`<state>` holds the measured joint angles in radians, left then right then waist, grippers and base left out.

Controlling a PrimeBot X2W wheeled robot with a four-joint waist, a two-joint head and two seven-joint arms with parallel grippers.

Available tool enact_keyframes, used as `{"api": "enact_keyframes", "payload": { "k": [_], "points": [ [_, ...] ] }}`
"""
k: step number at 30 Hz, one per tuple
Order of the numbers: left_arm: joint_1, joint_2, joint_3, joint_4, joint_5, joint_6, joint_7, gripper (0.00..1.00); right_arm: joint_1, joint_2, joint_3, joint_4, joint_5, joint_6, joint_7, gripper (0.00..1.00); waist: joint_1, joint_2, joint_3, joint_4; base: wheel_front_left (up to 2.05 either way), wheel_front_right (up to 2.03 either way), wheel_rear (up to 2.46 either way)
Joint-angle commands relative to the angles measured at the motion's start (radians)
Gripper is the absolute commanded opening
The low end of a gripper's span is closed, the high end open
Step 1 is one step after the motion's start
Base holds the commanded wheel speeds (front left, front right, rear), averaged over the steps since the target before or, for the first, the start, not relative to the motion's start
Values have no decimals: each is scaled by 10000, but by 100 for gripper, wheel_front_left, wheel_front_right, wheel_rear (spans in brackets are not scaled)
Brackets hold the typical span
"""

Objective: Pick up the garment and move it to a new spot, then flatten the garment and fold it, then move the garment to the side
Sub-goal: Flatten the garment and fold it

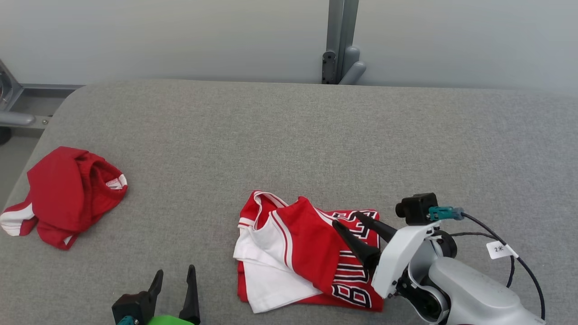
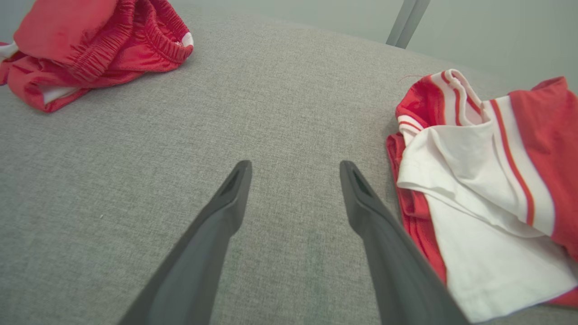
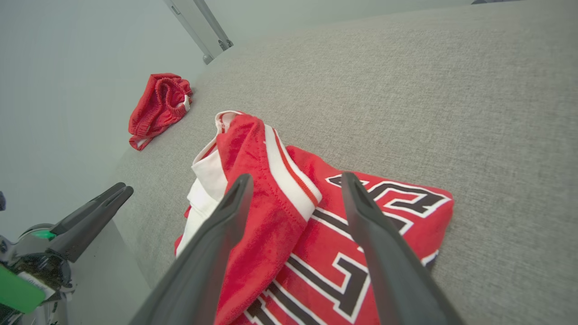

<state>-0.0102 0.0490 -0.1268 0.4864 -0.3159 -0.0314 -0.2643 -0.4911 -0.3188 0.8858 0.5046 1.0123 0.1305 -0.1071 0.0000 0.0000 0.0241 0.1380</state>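
jersey (image 1: 311,253) red-white, folded, table (image 1: 316,135) centre toward 6 o'clock | right gripper (image 1: 346,217) fingers apart at jersey's 3 o'clock side, nothing clamped | left gripper (image 1: 175,270) apart, jersey's 9 o'clock | red shorts (image 1: 67,194) bunched, table's 9 o'clock edge

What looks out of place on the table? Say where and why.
The jersey at centre is folded askew: a red flap lies slanted across it, and a white layer pokes out at its lower left. The shorts sit crumpled by the table's left edge.
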Motion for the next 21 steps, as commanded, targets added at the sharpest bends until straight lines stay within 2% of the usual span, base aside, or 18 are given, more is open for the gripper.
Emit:
{"api": "enact_keyframes", "payload": {
  "k": [1, 7, 18, 21],
  "points": [
    [88, 32, -7, 13, 9, -32, 4, 100, 111, 27, 150, -181, -143, 2, 111, 100, 0, 0, -23, -2, 0, 0, 0],
    [52, 32, -112, 89, -19, -40, 4, 100, -281, 158, 392, -275, -344, 2, 477, 100, 0, 0, -4, 224, 0, 0, 0],
    [92, 30, -195, 102, -195, 49, 3, 100, -1449, 356, 500, 479, -809, 1, 1768, 100, 0, 0, 156, 847, 0, 0, 0],
    [106, 32, -203, 94, -231, 59, 4, 100, -1614, 366, 500, 664, -945, 1, 2040, 95, 0, 0, 206, 909, 0, 0, 0]
  ]
}}
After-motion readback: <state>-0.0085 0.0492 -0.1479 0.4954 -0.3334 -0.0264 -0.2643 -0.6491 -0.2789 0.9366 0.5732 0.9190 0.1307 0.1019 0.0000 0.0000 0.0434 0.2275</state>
